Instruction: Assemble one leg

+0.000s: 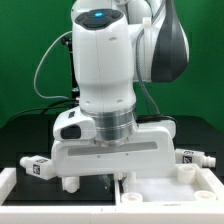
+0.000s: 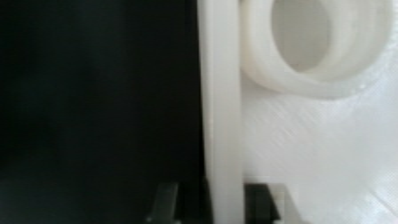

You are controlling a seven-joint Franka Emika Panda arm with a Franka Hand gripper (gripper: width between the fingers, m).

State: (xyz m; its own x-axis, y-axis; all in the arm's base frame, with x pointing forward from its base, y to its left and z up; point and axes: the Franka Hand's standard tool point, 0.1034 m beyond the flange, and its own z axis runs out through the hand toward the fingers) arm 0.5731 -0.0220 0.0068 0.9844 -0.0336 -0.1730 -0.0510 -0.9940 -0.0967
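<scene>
Chunky white legs, tag-marked, lie aside while jaws seemingly clamp the tabletop edge.

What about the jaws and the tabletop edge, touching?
Cannot tell. The wrist view shows the jaws either side of the tabletop edge, too blurred to show contact or gap.

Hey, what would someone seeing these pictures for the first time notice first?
The big white arm fills the middle of the exterior view, reaching down over the white tabletop piece. In the wrist view the tool straddles that piece's thin edge, a round socket ring close by. One tagged leg lies at the exterior view's left, another leg at its right, neither held.
</scene>
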